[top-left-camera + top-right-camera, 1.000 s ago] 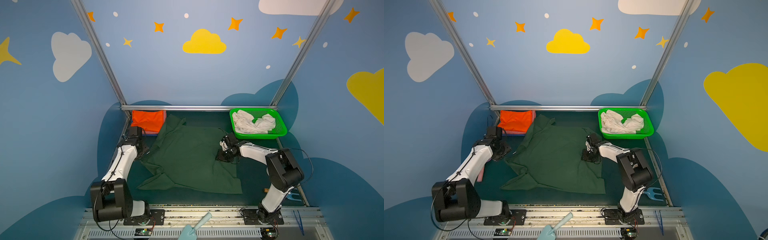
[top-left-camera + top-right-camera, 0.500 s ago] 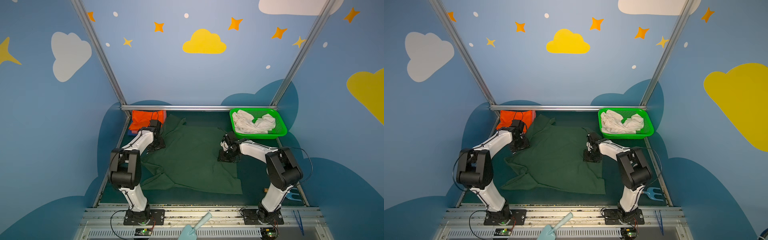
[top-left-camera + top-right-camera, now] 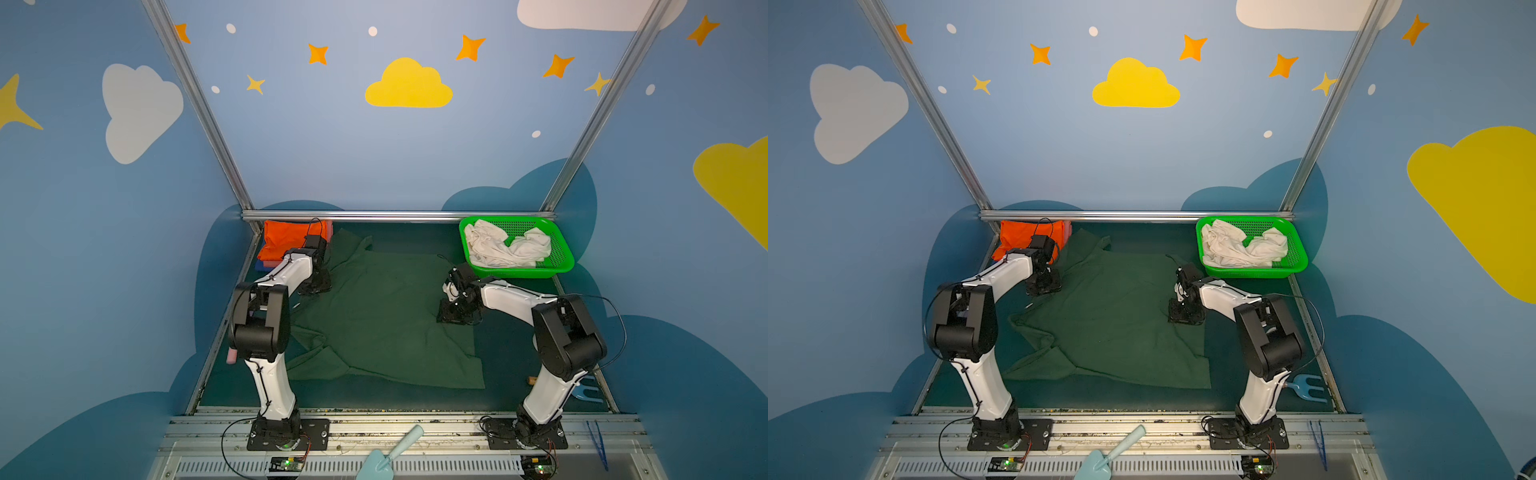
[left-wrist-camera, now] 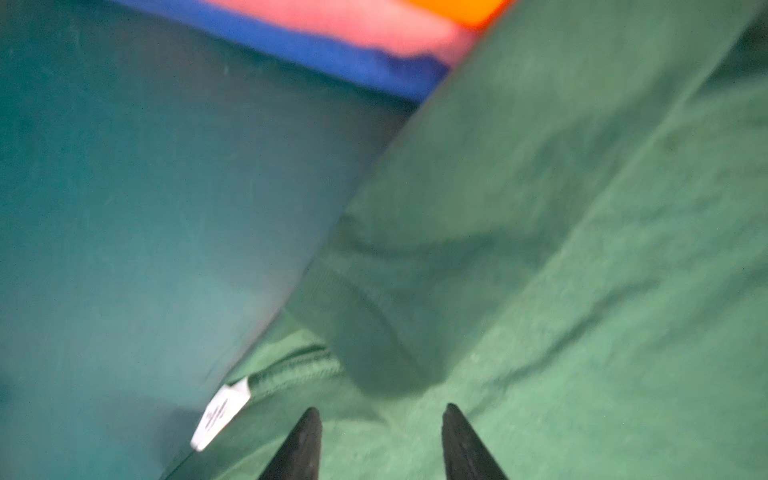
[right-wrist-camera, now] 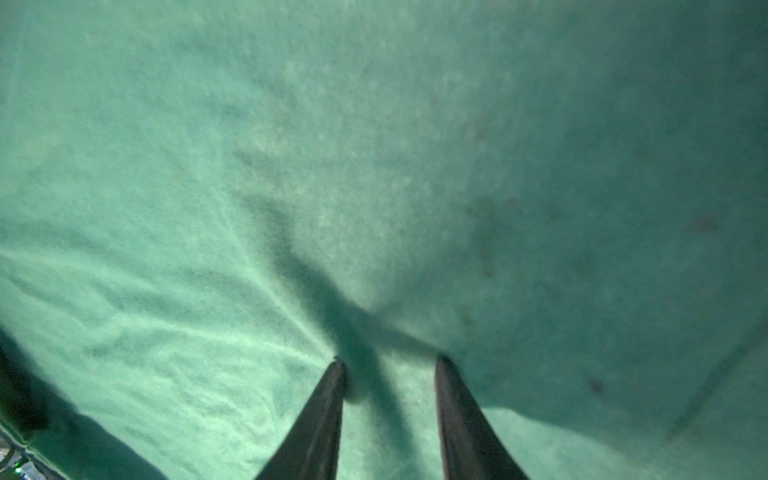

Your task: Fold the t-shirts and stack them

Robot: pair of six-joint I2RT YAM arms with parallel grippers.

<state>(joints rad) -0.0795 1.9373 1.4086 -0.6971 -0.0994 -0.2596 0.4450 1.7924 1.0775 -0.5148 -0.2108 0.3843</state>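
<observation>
Dark green t-shirt point(image 3: 382, 324): soft, creased, spread flat mid-mat point(image 3: 407, 239). Left gripper point(image 4: 380, 415) jaws parted over its ribbed collar point(image 4: 357, 316). Right gripper point(image 5: 390, 365) jaws parted, tips pressing the cloth. Folded orange t-shirt point(image 3: 286, 239) and mesh basket point(image 3: 519, 272) lie behind.

A dark green t-shirt point(image 3: 1113, 324) lies spread on the worktop point(image 3: 1133, 399). The left end effector point(image 3: 1045, 287) rests on its far left edge, the right end effector point(image 3: 1185, 319) on its right edge. Far left sits an orange t-shirt point(image 3: 1017, 241); far right, a white t-shirt point(image 3: 1233, 249) lies crumpled in a green basket point(image 3: 1258, 273).

Basket point(image 3: 519, 272) and shirt stack point(image 3: 286, 239) block back corners
</observation>
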